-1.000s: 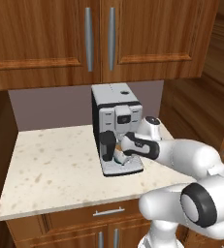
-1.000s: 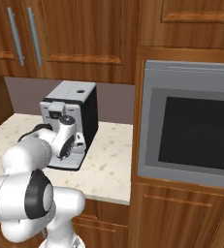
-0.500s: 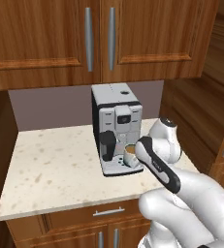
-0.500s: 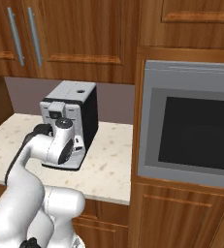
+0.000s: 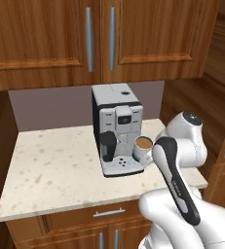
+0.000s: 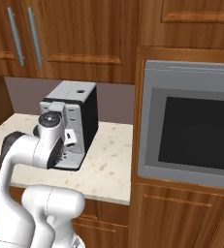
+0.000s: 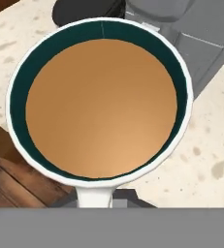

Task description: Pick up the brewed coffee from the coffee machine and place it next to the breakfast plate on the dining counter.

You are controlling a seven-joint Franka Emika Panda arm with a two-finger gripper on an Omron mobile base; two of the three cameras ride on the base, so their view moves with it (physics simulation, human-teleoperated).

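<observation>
The mug [image 5: 143, 148] of coffee now hangs clear of the coffee machine [image 5: 117, 129], lifted right of its drip tray above the counter [image 5: 55, 170]. The gripper, closed on the handle, has drawn it back from the spout.

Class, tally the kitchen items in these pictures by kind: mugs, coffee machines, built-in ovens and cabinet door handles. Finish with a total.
Mug: 1
Coffee machine: 1
Oven: 1
Door handles: 4
Total: 7
</observation>
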